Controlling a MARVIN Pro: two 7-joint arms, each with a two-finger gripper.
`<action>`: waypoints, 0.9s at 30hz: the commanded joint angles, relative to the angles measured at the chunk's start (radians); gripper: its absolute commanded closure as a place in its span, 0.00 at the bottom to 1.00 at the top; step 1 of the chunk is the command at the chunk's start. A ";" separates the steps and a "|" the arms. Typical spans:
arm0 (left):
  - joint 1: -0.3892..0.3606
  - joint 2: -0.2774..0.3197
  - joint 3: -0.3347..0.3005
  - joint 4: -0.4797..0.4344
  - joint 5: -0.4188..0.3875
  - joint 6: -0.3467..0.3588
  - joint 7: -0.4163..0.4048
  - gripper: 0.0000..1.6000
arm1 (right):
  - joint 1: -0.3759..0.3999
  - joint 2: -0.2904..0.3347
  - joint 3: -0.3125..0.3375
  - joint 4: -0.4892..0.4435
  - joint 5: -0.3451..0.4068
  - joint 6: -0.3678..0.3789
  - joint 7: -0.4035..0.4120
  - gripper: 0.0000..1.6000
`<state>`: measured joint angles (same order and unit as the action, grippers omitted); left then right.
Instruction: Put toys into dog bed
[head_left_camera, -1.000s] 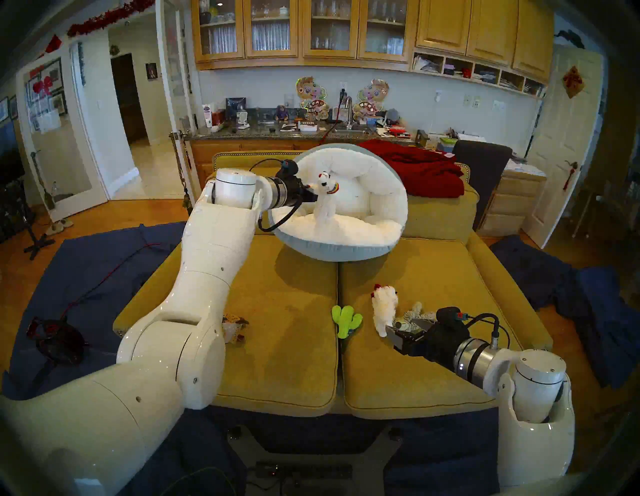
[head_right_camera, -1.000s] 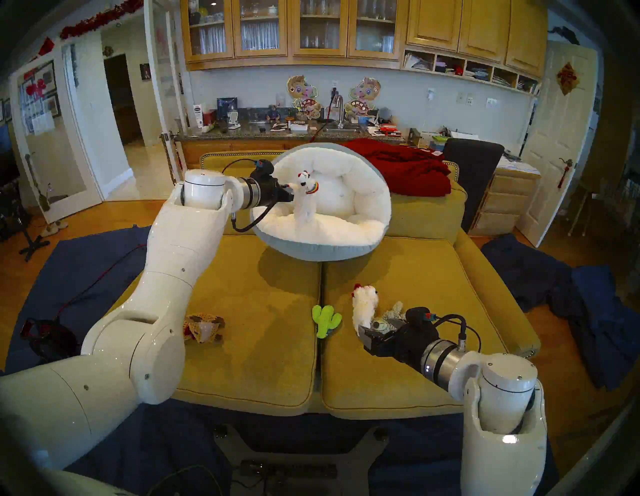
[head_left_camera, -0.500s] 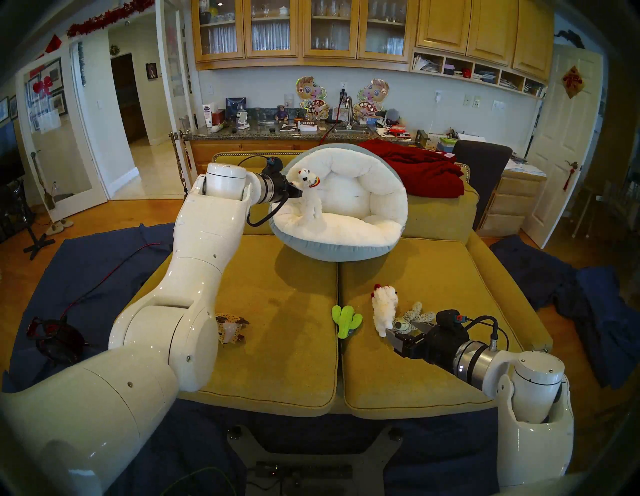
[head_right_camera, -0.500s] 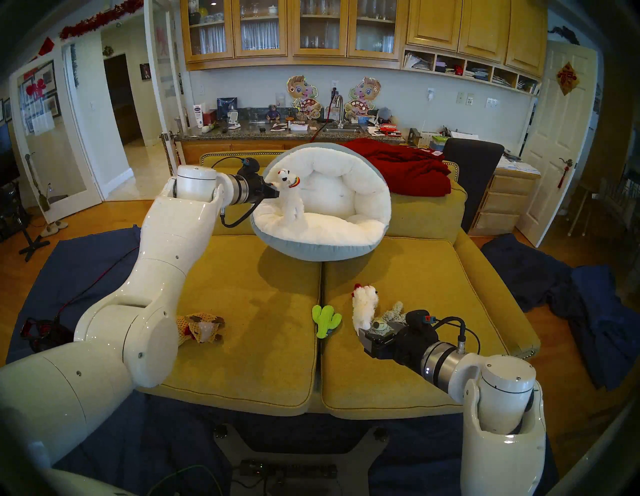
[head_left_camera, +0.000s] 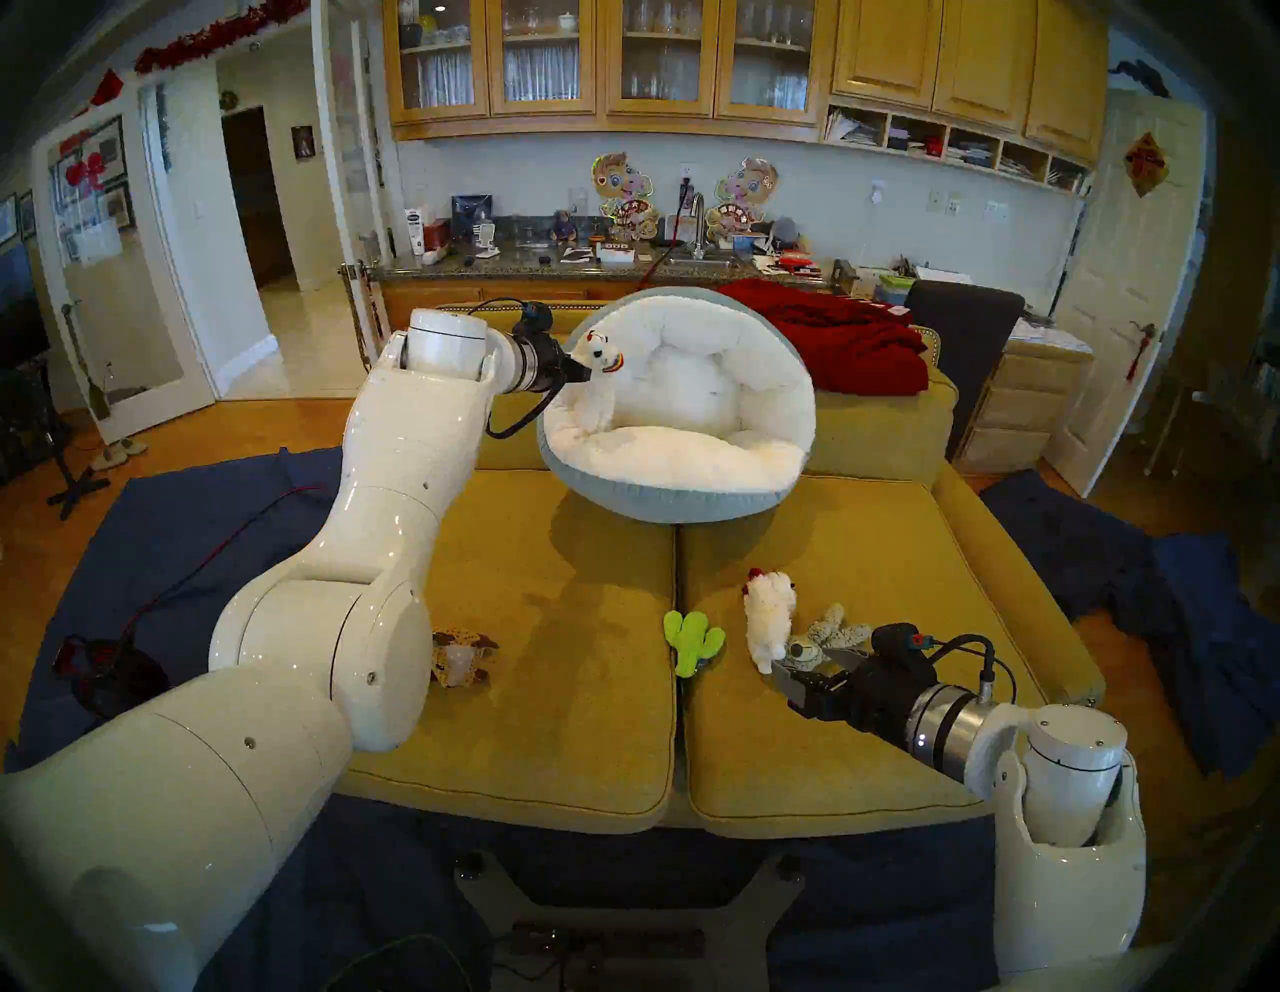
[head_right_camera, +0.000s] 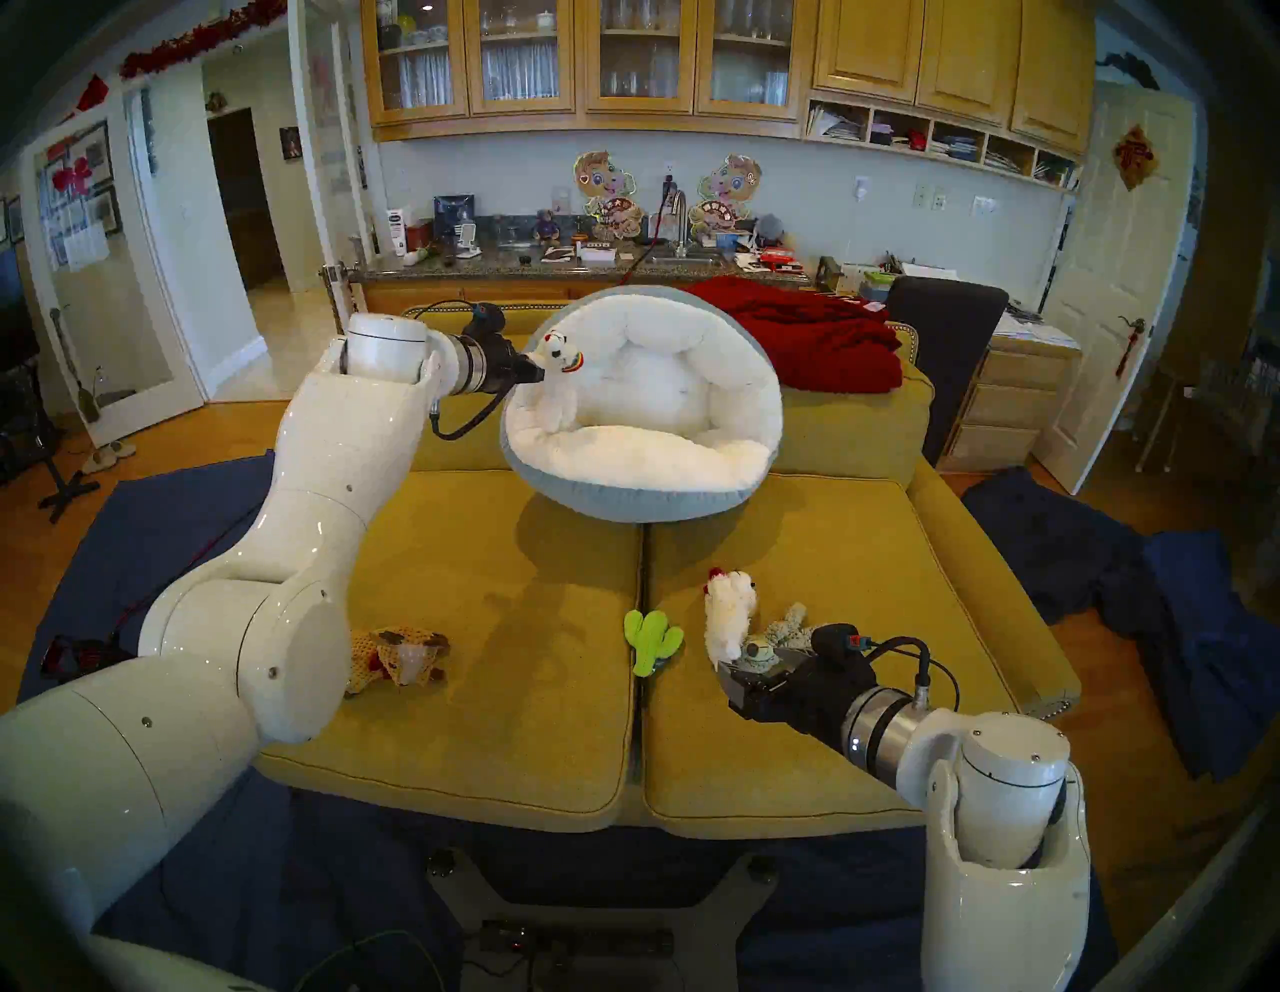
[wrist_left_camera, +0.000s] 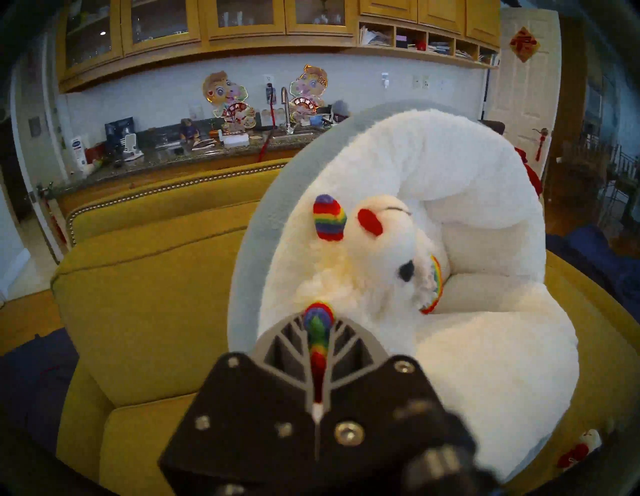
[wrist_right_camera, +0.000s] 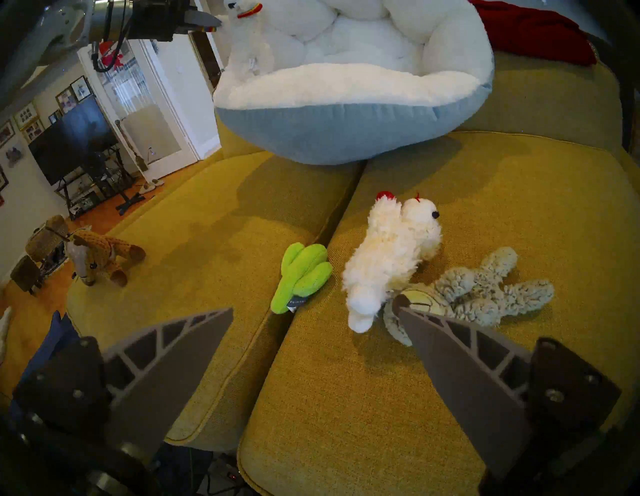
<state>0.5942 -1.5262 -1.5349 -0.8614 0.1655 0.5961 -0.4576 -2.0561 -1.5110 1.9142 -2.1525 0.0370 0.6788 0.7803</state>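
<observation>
- The left gripper (head_left_camera: 585, 368) is clamped on a rainbow-striped limb of the small white-and-rainbow toy (head_left_camera: 597, 388); in the left wrist view the striped piece (wrist_left_camera: 317, 343) runs between the closed fingers (wrist_left_camera: 349, 350).
- The toy hangs at the left edge of the dog bed (head_left_camera: 675, 485), its lower body touching the fluffy white rim there, its head tilted toward the bed's middle.
- The dog bed sits tilted at the back of the yellow sofa (head_left_camera: 554, 623), leaning against the backrest, beside a red blanket (head_left_camera: 845, 339).
- The right gripper (wrist_right_camera: 311, 311) stands wide apart and holds nothing, low over the right seat cushion.
- Just ahead of it lie the fluffy white animal (wrist_right_camera: 388, 256) and the grey-beige floppy animal (wrist_right_camera: 478, 287), touching each other; one right finger (wrist_right_camera: 450, 350) overlaps the grey one's head in the view.
- The green cactus (wrist_right_camera: 301, 273) lies by the seam between the cushions.
- The brown reindeer (wrist_right_camera: 100, 253) lies well apart on the left cushion, near the left arm's elbow (head_left_camera: 325, 665).
</observation>
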 joint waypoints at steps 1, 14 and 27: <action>-0.105 -0.016 0.001 0.016 0.002 -0.009 0.015 1.00 | 0.015 0.001 -0.002 -0.020 0.004 -0.007 0.002 0.00; -0.142 -0.049 0.007 0.107 0.011 -0.013 0.048 1.00 | 0.017 0.004 -0.001 -0.016 0.005 -0.009 0.007 0.00; -0.178 -0.076 0.023 0.200 0.018 -0.017 0.073 1.00 | 0.020 0.006 -0.001 -0.016 0.005 -0.010 0.012 0.00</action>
<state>0.5056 -1.5833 -1.5161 -0.6684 0.1840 0.5947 -0.3886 -2.0540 -1.5060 1.9153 -2.1428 0.0370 0.6772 0.7898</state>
